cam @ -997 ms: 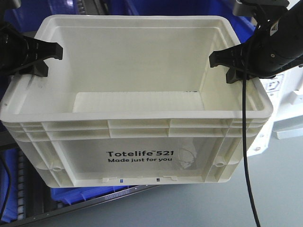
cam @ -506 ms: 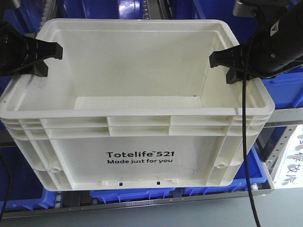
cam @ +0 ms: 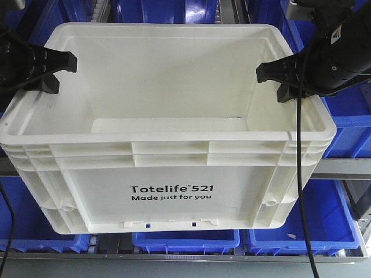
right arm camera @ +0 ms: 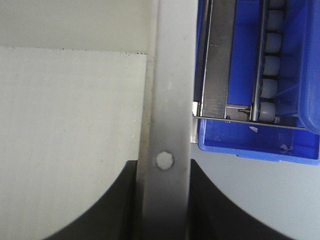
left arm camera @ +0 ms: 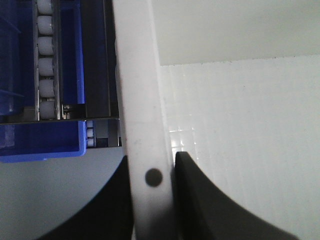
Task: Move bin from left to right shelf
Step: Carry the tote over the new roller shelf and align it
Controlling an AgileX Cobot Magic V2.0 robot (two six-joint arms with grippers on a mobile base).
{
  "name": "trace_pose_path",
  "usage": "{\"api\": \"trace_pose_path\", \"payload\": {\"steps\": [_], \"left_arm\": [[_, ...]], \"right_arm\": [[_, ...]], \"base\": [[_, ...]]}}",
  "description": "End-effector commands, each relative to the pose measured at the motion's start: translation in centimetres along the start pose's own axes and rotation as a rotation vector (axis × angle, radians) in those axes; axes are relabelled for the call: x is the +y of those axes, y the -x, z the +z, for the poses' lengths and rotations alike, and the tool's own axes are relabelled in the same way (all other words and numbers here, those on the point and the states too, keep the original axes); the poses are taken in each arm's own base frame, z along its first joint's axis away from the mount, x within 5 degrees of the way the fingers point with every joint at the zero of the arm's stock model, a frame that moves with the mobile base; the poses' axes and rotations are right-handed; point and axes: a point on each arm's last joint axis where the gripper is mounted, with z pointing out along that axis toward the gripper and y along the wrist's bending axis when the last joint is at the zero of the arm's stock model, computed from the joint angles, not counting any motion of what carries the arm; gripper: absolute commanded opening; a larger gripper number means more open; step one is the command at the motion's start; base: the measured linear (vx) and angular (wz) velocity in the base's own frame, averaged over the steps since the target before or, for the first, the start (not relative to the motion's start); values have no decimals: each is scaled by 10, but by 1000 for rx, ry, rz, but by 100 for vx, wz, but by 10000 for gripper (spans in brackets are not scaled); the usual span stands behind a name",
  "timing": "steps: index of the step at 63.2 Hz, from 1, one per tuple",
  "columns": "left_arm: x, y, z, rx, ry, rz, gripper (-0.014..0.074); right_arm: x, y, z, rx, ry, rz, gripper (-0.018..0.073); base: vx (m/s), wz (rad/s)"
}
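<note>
Held aloft by its side rims, left tool (cam: 58, 72) and right tool (cam: 277, 78) each clamped on a wall, the white Totelife bin (cam: 168, 191) now faces blue-bin shelving (cam: 342, 168) where grey floor showed a second ago, so placement looks close.

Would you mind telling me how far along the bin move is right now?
Done: the white Totelife bin is off its shelf, empty and level. In hand: the left end effector and right end effector each clamp a side rim, holding it in front of the rack of blue bins. Left: setting it onto the right shelf and releasing.
</note>
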Motion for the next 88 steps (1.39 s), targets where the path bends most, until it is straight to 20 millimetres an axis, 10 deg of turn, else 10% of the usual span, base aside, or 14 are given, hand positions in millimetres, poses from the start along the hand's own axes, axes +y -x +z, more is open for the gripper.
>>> {"api": "trace_pose_path", "payload": {"steps": [1, 88], "left_arm": [[2, 10, -29, -157, -2, 36, 111], [2, 10, -29, -157, -2, 36, 111]], "right_arm": [[-5, 14, -30, -188, -13, -20, 61], [-5, 14, -30, -188, -13, -20, 61]], "base": [[6, 11], [6, 1]]}}
